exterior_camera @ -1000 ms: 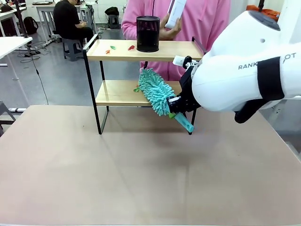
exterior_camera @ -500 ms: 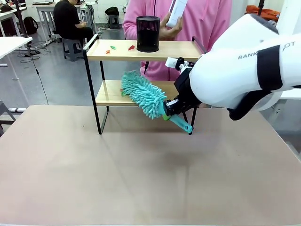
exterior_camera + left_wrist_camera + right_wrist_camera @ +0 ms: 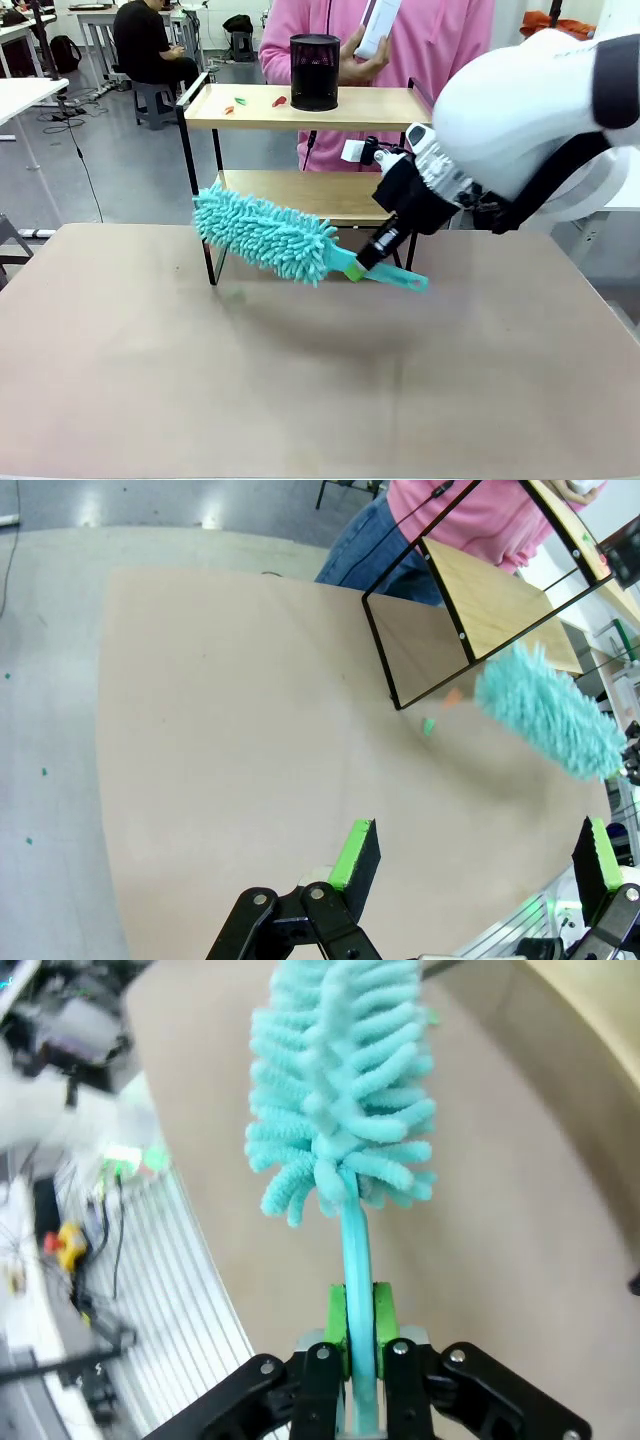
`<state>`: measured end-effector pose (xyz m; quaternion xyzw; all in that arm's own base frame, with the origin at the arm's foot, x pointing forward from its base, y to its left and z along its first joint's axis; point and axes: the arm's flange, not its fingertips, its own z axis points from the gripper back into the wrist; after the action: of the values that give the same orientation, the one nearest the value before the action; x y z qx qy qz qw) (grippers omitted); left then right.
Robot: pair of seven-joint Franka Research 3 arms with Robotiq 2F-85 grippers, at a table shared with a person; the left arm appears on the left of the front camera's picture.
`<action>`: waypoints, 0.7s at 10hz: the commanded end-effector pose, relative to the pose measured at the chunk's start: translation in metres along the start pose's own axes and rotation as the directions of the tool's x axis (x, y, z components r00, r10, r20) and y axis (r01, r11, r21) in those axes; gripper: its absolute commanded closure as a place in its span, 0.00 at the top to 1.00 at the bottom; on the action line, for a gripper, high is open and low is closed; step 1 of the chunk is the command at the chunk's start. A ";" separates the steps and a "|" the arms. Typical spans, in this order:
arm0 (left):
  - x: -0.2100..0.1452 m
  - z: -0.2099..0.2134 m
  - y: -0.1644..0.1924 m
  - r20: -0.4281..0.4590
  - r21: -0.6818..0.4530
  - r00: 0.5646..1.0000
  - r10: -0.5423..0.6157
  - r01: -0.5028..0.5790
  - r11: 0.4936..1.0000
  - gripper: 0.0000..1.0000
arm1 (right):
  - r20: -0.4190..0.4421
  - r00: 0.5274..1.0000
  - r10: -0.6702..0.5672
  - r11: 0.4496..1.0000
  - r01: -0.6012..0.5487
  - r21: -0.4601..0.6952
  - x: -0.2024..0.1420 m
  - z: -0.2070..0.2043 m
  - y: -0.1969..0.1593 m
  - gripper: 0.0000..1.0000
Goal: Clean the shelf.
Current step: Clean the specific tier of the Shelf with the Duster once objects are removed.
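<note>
Holding the thin handle of a turquoise duster (image 3: pixel 265 238) between its green pads, my right gripper (image 3: pixel 368 265) is closed tight on it; in the right wrist view the handle runs straight up from the gripper (image 3: pixel 360 1325) to the fluffy head (image 3: pixel 340 1080). The duster lies almost level, its head to the robot's left. The head is in front of the shelf (image 3: pixel 380 105), outside it, and it covers the lower part of the shelf's left front leg. It does not touch the table (image 3: pixel 300 390).

The shelf stands at the far side of the table, just in front of a person in a pink top who holds a white object (image 3: pixel 375 25). On its upper board stand a black mesh cup (image 3: pixel 315 72) and some small red and green bits (image 3: pixel 279 101).

My left gripper (image 3: pixel 478 845) hangs above the table with its jaws wide apart and nothing between them. From there I see the shelf (image 3: pixel 500 600), the duster head (image 3: pixel 550 715) and a small green bit (image 3: pixel 428 725) on the table near the shelf's foot.
</note>
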<state>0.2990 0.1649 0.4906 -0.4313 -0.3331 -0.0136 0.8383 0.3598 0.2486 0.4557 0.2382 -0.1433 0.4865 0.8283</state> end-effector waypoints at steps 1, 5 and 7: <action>0.000 -0.002 -0.001 0.015 -0.016 1.000 -0.018 0.018 1.000 1.00 | -0.028 0.994 0.102 0.991 -0.099 0.093 -0.020 0.022 -0.019 0.12; 0.000 -0.002 -0.001 0.015 -0.016 1.000 -0.018 0.018 1.000 1.00 | 0.038 0.996 0.081 0.974 -0.087 0.207 -0.042 0.036 -0.027 0.12; 0.000 -0.002 -0.001 0.015 -0.016 1.000 -0.018 0.018 1.000 1.00 | 0.067 0.996 0.056 0.970 -0.071 0.235 -0.065 0.070 -0.033 0.12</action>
<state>0.2990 0.1650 0.4906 -0.4313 -0.3331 -0.0135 0.8383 0.3619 0.1729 0.4635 0.3164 -0.1013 0.5199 0.7870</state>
